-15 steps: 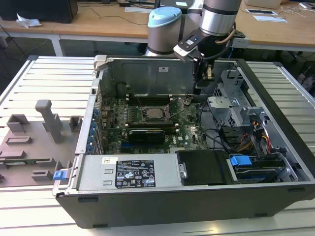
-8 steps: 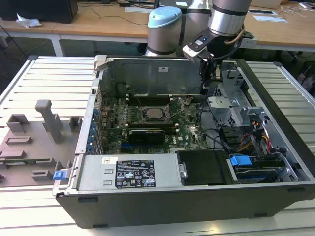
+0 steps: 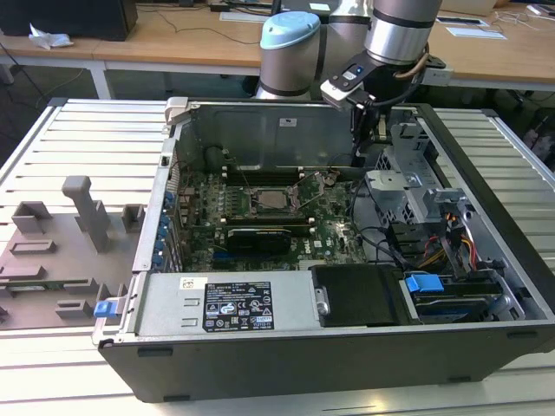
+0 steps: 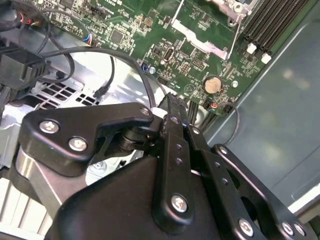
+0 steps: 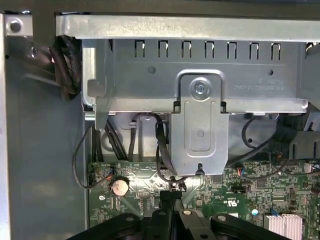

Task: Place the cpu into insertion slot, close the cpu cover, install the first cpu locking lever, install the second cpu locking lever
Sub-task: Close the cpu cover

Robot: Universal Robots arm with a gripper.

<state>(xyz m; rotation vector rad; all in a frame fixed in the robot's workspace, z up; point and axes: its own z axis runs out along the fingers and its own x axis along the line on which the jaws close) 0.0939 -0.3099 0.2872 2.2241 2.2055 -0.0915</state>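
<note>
The open computer case (image 3: 486,260) holds the green motherboard (image 3: 295,230). Near the board's middle sits the insertion slot (image 3: 269,201), with a silvery-grey square, the cpu (image 3: 271,200), lying in it. Thin metal rods stand slanted beside the slot. I cannot tell how the cpu cover lies. My gripper (image 3: 371,139) hangs to the exterior view's right of the slot, at the board's edge by the drive cage. In both wrist views its black fingers (image 4: 172,107) (image 5: 172,192) are pressed together, shut on nothing, above the board (image 5: 250,185) near a coin battery (image 5: 119,187) (image 4: 212,84).
The grey metal drive cage (image 5: 200,90) (image 3: 408,186) stands close to the gripper, with black cables (image 5: 162,145) hanging under it. Long memory slots (image 4: 270,25) lie past the slot. A power supply (image 3: 225,303) fills the near side. A grey fixture (image 3: 61,243) rests at the exterior view's left.
</note>
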